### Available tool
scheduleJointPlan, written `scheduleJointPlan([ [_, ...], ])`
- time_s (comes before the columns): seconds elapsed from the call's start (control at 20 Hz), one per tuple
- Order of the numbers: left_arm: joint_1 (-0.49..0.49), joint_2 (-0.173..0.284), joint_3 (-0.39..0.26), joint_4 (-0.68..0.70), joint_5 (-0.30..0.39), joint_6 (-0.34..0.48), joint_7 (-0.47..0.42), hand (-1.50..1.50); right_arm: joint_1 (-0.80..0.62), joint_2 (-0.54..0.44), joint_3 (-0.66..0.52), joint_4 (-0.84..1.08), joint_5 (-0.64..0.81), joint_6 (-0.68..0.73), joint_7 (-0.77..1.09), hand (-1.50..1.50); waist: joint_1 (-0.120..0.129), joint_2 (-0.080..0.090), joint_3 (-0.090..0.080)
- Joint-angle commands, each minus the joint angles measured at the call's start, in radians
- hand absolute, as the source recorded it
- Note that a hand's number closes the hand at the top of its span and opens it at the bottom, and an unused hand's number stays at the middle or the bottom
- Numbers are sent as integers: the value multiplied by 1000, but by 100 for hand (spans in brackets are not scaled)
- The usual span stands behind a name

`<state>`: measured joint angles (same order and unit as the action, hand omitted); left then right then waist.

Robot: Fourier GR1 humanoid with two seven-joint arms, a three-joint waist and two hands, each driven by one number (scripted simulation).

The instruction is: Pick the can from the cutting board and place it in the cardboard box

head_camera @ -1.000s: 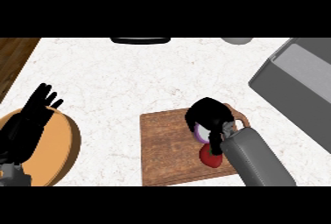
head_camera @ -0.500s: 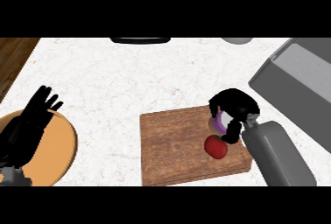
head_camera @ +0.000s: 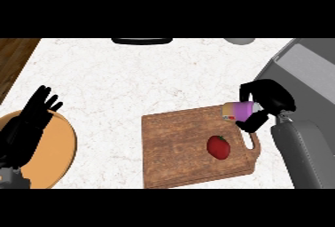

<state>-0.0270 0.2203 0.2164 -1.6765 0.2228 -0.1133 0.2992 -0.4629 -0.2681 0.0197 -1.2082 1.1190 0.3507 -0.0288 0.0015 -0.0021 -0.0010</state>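
My right hand [head_camera: 270, 97] is curled round a purple and tan can [head_camera: 239, 111], which it holds tilted over the far right corner of the wooden cutting board [head_camera: 177, 142]. A grey box [head_camera: 307, 73] with tall walls stands just right of that hand, at the right edge. A red strawberry-like fruit [head_camera: 219, 146] lies on the board near its handle. My left hand [head_camera: 29, 122] rests open at the far left, fingers up, over an orange plate [head_camera: 56, 148].
A dark object [head_camera: 142, 41] and a grey round one [head_camera: 240, 41] sit at the counter's far edge. Brown wooden floor [head_camera: 13, 57] shows beyond the counter's left edge. White marble counter [head_camera: 131, 80] spreads between the plate and the board.
My right hand has carried the can up and to the right, from the middle of the board to its far right corner, uncovering the red fruit. The left hand has not moved.
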Motion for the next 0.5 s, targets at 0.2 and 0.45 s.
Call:
scheduleJointPlan([
  [0.2, -68, 32, 45, 58, 13, 7, 21, 0, 0, -3, -61, -374, -75, 59, 75, 150, -27, -5, 0],
  [0.45, 12, 13, 31, 1, 16, -8, 15, 0, -48, -32, -184, -569, -123, 112, 192, 150, -18, -8, 0],
])
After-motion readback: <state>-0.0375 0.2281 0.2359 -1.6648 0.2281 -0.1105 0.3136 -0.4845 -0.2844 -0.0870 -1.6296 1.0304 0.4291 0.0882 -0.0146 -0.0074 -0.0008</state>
